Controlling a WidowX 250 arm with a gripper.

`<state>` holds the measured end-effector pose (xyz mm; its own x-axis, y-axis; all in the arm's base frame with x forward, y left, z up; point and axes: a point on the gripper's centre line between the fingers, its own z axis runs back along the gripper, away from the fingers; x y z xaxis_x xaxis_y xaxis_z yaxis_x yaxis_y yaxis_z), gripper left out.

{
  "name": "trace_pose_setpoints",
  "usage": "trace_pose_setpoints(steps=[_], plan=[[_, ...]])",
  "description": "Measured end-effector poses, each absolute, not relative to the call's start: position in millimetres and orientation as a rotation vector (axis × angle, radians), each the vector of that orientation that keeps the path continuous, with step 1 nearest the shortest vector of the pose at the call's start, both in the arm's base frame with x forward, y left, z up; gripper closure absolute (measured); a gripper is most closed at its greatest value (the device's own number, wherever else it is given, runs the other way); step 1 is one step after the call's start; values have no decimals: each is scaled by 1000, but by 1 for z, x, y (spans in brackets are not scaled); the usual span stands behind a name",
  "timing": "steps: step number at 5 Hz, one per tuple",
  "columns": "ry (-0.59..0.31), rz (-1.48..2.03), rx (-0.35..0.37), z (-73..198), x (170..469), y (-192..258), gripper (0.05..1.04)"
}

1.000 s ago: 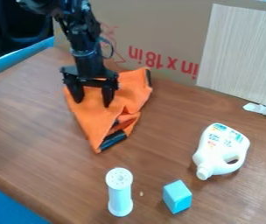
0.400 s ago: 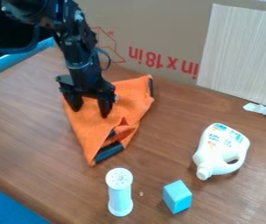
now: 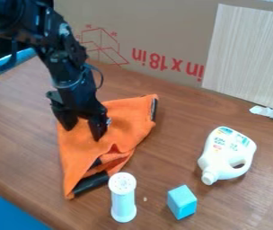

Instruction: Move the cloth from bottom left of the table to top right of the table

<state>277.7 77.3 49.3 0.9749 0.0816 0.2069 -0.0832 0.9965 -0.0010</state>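
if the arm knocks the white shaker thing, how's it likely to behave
The white shaker would probably tip readily, being tall and narrow. Once down, its rounded body might roll across the table. It looks like stiff plastic, so it likely wouldn't crumple.

Arm (image 3: 61, 56) was cut off at upper left. Pincer (image 3: 83, 134) hid part of orange cloth (image 3: 129, 117). Print on white bottle (image 3: 223, 155) was too blurred to read. Pale board (image 3: 253, 49) ran past right edge.

Has a brown wood-grain table (image 3: 181, 117) below, backed by red-marked cardboard (image 3: 157, 22) and a pale, finely streaked board (image 3: 247, 54).
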Motion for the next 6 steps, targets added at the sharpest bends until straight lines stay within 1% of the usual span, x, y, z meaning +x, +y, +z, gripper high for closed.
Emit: trace_pose_setpoints(steps=[1, 2, 3, 6], plan=[[-216, 40, 24, 49, 262, 74, 85], [-214, 33, 30, 48, 258, 73, 84], [-212, 54, 39, 48, 266, 75, 83], [-254, 233, 48, 54, 330, 96, 83]])
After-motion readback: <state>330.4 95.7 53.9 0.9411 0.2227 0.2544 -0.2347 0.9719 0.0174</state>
